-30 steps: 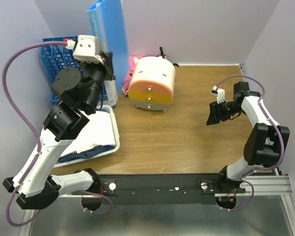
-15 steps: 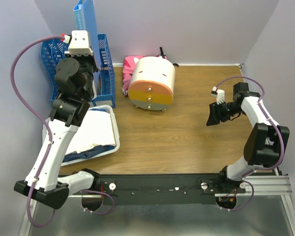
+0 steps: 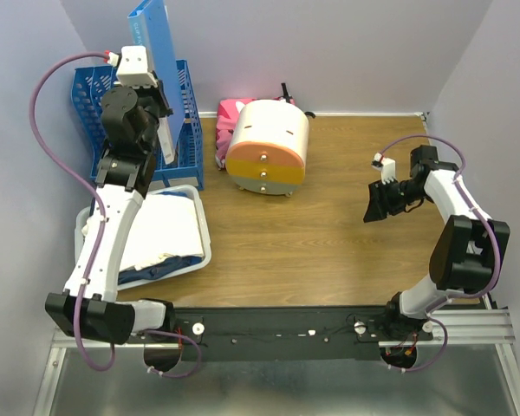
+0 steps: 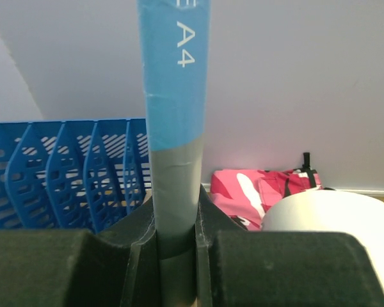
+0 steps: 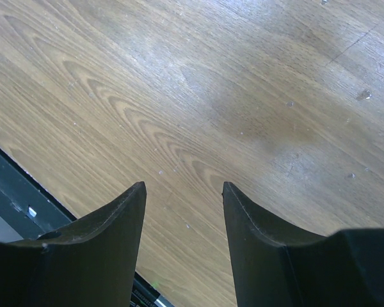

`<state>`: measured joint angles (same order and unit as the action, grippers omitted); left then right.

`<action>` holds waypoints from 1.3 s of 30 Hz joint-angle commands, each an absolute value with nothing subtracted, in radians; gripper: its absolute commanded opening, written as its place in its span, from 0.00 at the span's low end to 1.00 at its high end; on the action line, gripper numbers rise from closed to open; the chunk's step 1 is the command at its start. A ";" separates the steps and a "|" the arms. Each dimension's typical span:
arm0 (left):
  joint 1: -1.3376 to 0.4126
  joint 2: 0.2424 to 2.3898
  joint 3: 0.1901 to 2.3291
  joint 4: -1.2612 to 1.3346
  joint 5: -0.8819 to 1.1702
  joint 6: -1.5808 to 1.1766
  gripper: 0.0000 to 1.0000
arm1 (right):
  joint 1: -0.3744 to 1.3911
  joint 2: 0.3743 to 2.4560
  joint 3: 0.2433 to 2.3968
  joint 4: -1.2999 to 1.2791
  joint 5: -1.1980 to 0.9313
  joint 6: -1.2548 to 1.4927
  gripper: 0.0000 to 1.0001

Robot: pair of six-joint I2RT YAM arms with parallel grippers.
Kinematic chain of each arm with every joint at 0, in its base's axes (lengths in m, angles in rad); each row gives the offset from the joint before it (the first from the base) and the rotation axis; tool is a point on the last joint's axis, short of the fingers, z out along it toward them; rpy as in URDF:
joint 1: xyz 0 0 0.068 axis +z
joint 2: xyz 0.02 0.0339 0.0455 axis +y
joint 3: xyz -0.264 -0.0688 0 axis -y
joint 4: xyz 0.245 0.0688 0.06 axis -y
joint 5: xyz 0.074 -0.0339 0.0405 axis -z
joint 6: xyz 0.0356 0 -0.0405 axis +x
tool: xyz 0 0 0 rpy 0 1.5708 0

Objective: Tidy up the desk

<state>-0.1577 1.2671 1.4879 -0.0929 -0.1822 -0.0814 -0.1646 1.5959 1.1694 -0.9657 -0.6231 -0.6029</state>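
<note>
Pinching the tall blue folder [image 3: 152,43] low over the rack [image 3: 87,104] at upper left, the left gripper [image 4: 177,249] risks it tipping past a slot; the right gripper [image 5: 183,198] hangs parted above the desk [image 3: 329,234] at right.

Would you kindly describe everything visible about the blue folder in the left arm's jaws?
The blue folder is slim and upright; its narrow spine is light blue with white "A4" lettering above, grey below. The left gripper clamps the grey part in its jaws. It stands at the blue file rack, back left; contact unclear.
</note>
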 commanded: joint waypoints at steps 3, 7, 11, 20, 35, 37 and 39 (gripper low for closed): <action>-0.147 1.307 1.525 0.064 -0.100 -0.112 0.00 | -0.164 1.628 1.190 -0.945 -0.637 -0.598 0.60; -0.132 1.331 1.503 0.144 -0.114 -0.078 0.00 | -0.164 1.638 1.203 -0.948 -0.643 -0.595 0.60; -0.106 1.371 1.474 0.235 -0.098 -0.081 0.00 | -0.164 1.649 1.219 -0.962 -0.644 -0.601 0.60; -0.071 1.468 1.327 0.550 0.046 -0.086 0.00 | -0.164 1.667 1.238 -0.992 -0.624 -0.627 0.60; -0.054 1.566 1.056 0.913 0.086 -0.132 0.00 | -0.163 1.710 1.276 -1.017 -0.587 -0.621 0.60; -0.054 1.565 1.040 0.914 0.086 -0.137 0.00 | -0.163 1.715 1.281 -1.014 -0.591 -0.612 0.60; -0.054 1.563 1.022 0.910 0.087 -0.144 0.10 | -0.163 1.720 1.282 -1.011 -0.594 -0.604 0.60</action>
<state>-0.0589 1.5658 1.0431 0.7807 0.0593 -0.1204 -0.1646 1.6993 1.2503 -0.9974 -0.6029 -0.6216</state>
